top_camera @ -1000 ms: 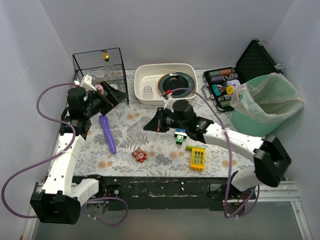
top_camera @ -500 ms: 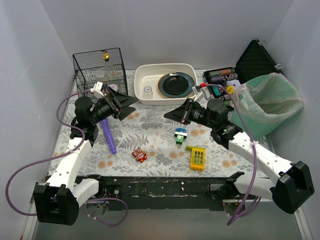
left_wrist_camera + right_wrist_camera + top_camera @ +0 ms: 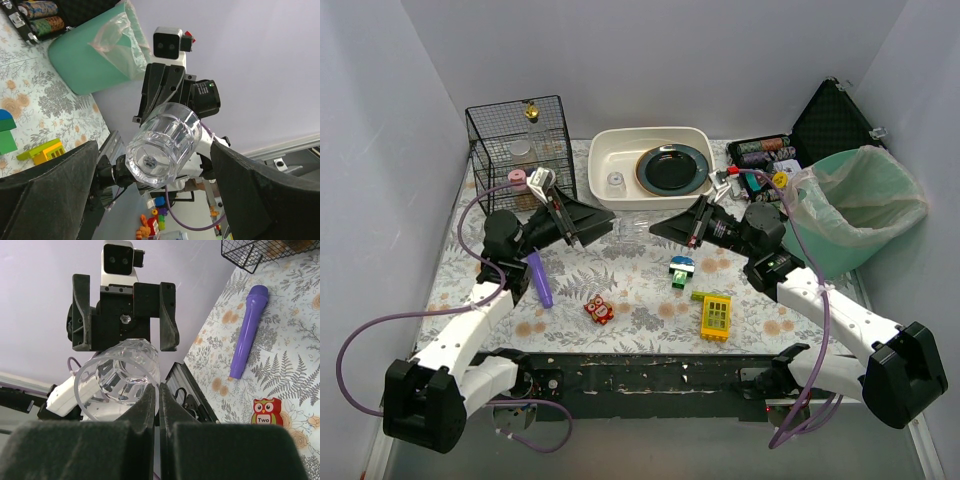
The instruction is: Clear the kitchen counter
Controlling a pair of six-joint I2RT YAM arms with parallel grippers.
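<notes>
Top external | my right gripper (image 3: pixel 657 231) pinches clear glass tumbler (image 3: pixel 632 228), left gripper (image 3: pixel 604 224) gapes toward it | fern-printed kitchen counter (image 3: pixel 620 275) uncleared: purple plastic microphone (image 3: pixel 538 278) 8 o'clock.

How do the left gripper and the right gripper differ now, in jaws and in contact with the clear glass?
The left gripper stands wide open; the right gripper is shut. The right gripper pinches the clear glass at its rim; the left gripper's fingers flank it with gaps on both sides. The left gripper faces its base, the right its mouth. Both hang above the kitchen counter, facing each other.
</notes>
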